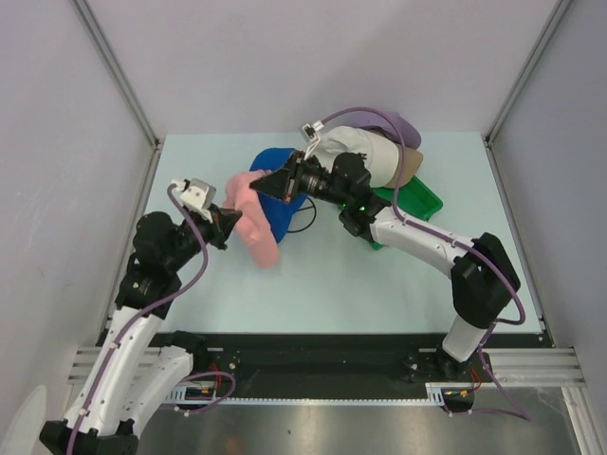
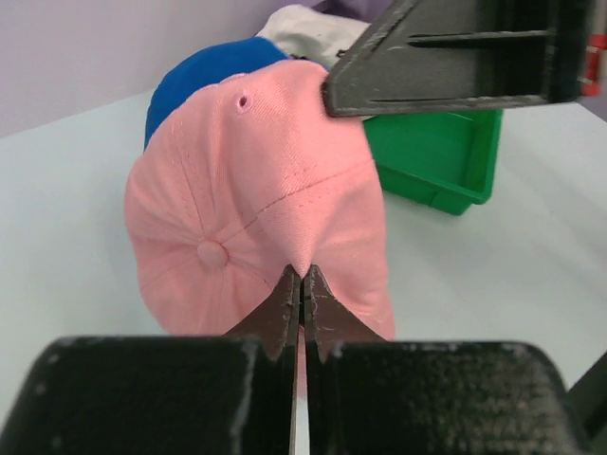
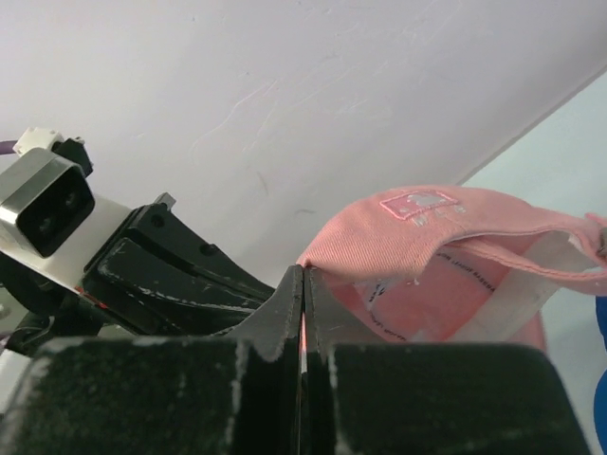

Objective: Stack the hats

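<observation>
Pale blue-green table [image 1: 427,284], walled on three sides. Blue cap [image 1: 275,166] sits mid-rear, with a thin black wire [image 1: 303,225] showing at its near edge on the surface. Green tray [image 1: 422,199] lies flat right of centre, angled. White cap [image 1: 379,156], tan cap [image 1: 410,169] and lavender cap [image 1: 398,123] are piled at the rear, overlapping the tray's far end; can't tell what the pile rests on. Pink cap [image 1: 254,223] is left of blue, held up in the air by both grippers.
</observation>
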Controlling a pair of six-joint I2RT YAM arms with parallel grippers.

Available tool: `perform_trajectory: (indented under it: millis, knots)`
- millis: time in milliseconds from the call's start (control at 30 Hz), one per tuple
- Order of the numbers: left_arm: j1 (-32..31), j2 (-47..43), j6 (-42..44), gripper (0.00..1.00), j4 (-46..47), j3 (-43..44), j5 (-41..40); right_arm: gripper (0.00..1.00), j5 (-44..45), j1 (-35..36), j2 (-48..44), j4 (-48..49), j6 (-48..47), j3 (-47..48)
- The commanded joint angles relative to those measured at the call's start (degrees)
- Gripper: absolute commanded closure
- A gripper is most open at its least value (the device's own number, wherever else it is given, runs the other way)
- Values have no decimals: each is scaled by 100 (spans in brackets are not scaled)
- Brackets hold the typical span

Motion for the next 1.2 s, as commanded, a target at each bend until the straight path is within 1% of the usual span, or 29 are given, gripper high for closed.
perform_trajectory:
  millis: [0, 67, 100, 133, 167, 200, 267, 300, 367, 467, 567, 767, 867, 900, 933, 1000, 1033, 1067, 1100, 1133, 1167]
  knots:
    - [35, -583, 178, 100, 486, -106, 841, 99, -450, -157, -428, 797, 314, -317]
    - [35, -698, 178, 100, 512, -142, 868, 84, -599, -254, -489, 1112, 419, -642]
    - [35, -690, 187, 100, 512, -133, 912, 70, -644, -272, -516, 1245, 620, -739]
    - [35, -681, 187, 100, 521, -133, 947, 64, -705, -315, -525, 1403, 718, -984]
    - [35, -637, 178, 100, 547, -142, 991, 59, -819, -325, -525, 1796, 849, -1082]
    - [35, -611, 187, 100, 565, -142, 1043, 49, -881, -325, -481, 2000, 972, -1170]
    - [35, -567, 187, 100, 583, -133, 1088, 36, -1073, -325, -402, 2562, 1359, -1328]
    - [35, -549, 178, 99, 591, -124, 1105, 24, -1127, -325, -358, 2764, 1491, -1364]
    - [35, -549, 187, 100, 618, -150, 1228, 20, -1258, -316, -191, 3248, 1834, -1373]
    - [35, -558, 178, 100, 609, -186, 1211, 18, -1356, -316, 37, 3776, 2237, -1320]
    - [35, -584, 187, 100, 626, -194, 1219, 18, -1391, -272, 204, 3874, 2345, -1232]
    - [35, -593, 178, 100, 670, -212, 1290, 15, -1286, -123, 240, 3374, 1959, -1153]
    - [35, -584, 169, 100, 697, -230, 1377, 13, -1251, -35, 196, 3136, 1642, -1048]
    - [35, -584, 161, 100, 697, -230, 1465, 12, -1224, -8, 179, 3031, 1389, -1004]
    - [35, -567, 160, 100, 697, -221, 1509, 11, -1154, 35, 161, 2699, 1204, -899]
    - [35, -575, 134, 100, 714, -229, 1658, 11, -1119, 71, 143, 2337, 948, -758]
    - [35, -575, 134, 100, 732, -238, 1676, 13, -1145, 114, 161, 2231, 834, -723]
    - [35, -558, 125, 100, 732, -238, 1659, 21, -1162, 132, 161, 2230, 815, -679]
    - [35, -540, 125, 100, 715, -230, 1529, 28, -1197, 132, 135, 2274, 833, -678]
    - [35, -523, 134, 100, 671, -221, 1440, 37, -1224, 124, 100, 2309, 859, -704]
    - [35, -514, 134, 100, 644, -203, 1344, 58, -1207, 124, 56, 2336, 868, -809]
